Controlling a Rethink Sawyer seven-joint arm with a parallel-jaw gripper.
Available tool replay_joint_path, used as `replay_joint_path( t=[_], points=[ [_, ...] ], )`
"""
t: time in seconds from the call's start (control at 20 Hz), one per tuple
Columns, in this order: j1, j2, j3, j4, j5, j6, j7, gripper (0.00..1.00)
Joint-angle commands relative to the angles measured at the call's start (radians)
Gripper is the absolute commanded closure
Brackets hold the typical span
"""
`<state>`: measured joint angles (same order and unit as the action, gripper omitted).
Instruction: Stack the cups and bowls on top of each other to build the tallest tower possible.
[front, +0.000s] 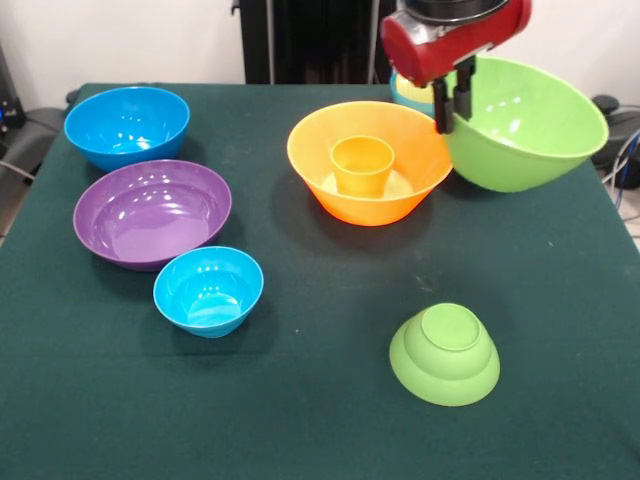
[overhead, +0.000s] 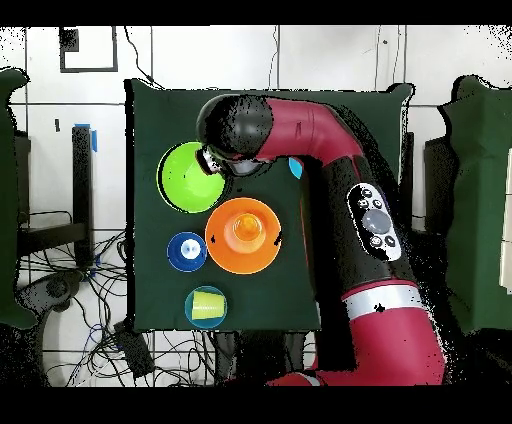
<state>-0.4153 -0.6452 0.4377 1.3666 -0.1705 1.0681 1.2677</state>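
My gripper (front: 452, 115) is shut on the rim of the large lime green bowl (front: 525, 125), one finger inside and one outside. It holds the bowl tilted, right beside the large orange bowl (front: 400, 190). An orange cup (front: 362, 165) stands upright inside the orange bowl. In the overhead view the gripper (overhead: 213, 165) sits at the edge of the green bowl (overhead: 187, 177), next to the orange bowl (overhead: 265, 250) and its cup (overhead: 243, 230). A pale yellow cup (overhead: 207, 305) lies on its side in a light blue bowl (overhead: 190, 300); this pair peeks out behind the gripper in the front view (front: 408, 92).
On the left are a large blue bowl (front: 127, 125), a purple bowl (front: 152, 212) and a small light blue bowl (front: 208, 290). A small lime green bowl (front: 445, 353) lies upside down at the front right. A small dark blue bowl (overhead: 186, 251) sits beside the orange bowl.
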Motion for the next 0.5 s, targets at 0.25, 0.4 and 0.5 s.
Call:
replay_joint_path(
  t=[0.25,0.4,0.5],
  points=[
    [-0.035,0.078,-0.008,-0.089,-0.108,0.132,-0.095,1.0],
    [-0.042,0.067,-0.01,-0.082,-0.126,0.154,-0.097,1.0],
    [-0.046,0.053,-0.017,-0.067,-0.135,0.166,-0.089,1.0]
  ],
)
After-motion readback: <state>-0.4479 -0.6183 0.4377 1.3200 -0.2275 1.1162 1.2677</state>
